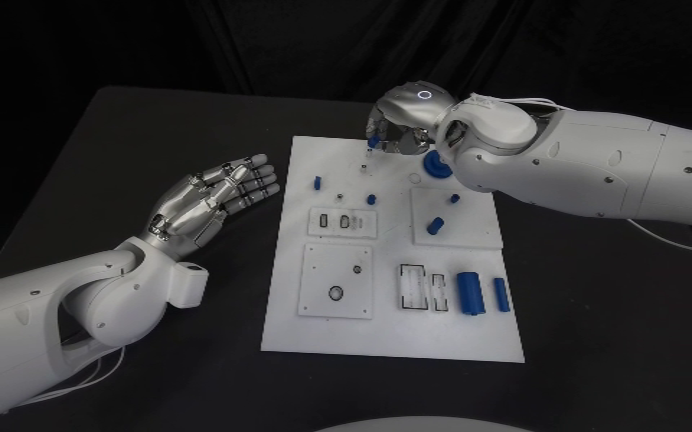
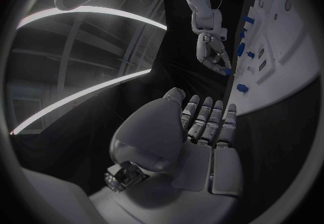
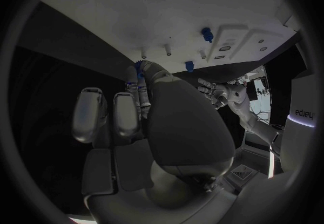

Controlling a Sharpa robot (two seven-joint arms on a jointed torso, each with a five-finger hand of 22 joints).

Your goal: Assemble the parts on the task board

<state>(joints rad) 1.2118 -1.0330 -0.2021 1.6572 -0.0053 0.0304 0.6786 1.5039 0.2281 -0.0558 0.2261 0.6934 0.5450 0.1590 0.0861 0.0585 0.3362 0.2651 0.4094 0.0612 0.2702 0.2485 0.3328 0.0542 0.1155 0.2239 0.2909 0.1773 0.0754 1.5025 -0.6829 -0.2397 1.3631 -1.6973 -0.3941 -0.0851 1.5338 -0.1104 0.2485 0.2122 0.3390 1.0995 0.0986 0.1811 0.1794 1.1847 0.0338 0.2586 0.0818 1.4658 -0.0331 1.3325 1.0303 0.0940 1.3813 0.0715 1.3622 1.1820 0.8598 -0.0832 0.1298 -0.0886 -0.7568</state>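
Note:
The white task board [image 1: 389, 332] lies in the middle of the black table. My right hand [image 1: 408, 124] hovers over the board's far edge and pinches a small blue part [image 1: 375, 139] between thumb and finger. In the right wrist view that part [image 3: 140, 67] sits at the fingertips, close to two thin pegs [image 3: 167, 49] on the board [image 3: 169, 19]. A round blue toothed part [image 1: 433, 162] lies just under the right wrist. My left hand [image 1: 216, 197] hovers above the table left of the board, fingers straight and apart, holding nothing.
Other blue parts lie on the board: a large cylinder [image 1: 470, 292] and a slimmer one [image 1: 500, 294] at the near right, and small pieces [image 1: 436, 223] [image 1: 317, 183] further back. White inset plates [image 1: 336, 280] with holes and slots take up the near half.

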